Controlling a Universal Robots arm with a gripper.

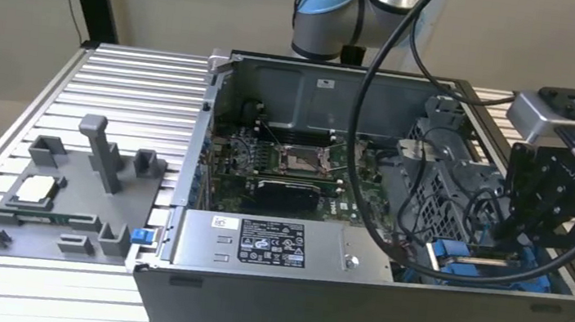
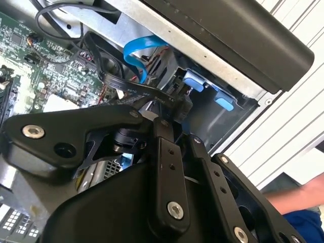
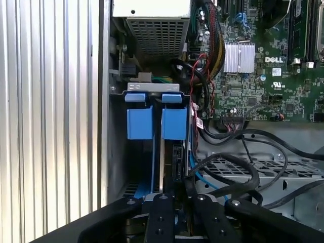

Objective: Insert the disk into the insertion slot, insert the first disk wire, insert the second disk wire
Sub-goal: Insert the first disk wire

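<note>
The disk (image 3: 161,152) stands on edge in the insertion slot (image 3: 117,152), with the blue tabs (image 3: 139,121) of its carrier at the slot's mouth. In the exterior view its blue carrier (image 1: 464,263) lies low in the case's near right corner. My gripper (image 3: 181,195) hangs right over it, fingers (image 3: 162,215) drawn close together on a black disk wire connector (image 3: 176,159) beside the disk. In the second wrist view that connector (image 2: 174,101) sits just past my fingertips (image 2: 163,132), its flat black cable (image 2: 132,92) trailing off. The gripper (image 1: 524,248) stands at the exterior view's right.
The open case (image 1: 356,318) lies on a slatted metal table (image 1: 131,92). A grey power-supply box (image 1: 271,249) is beside the bay, with the motherboard (image 1: 287,161) behind it. Loose black cables (image 3: 238,167) cross a metal cage. A grey fixture (image 1: 63,199) sits at the exterior view's left. A person's bare forearm shows.
</note>
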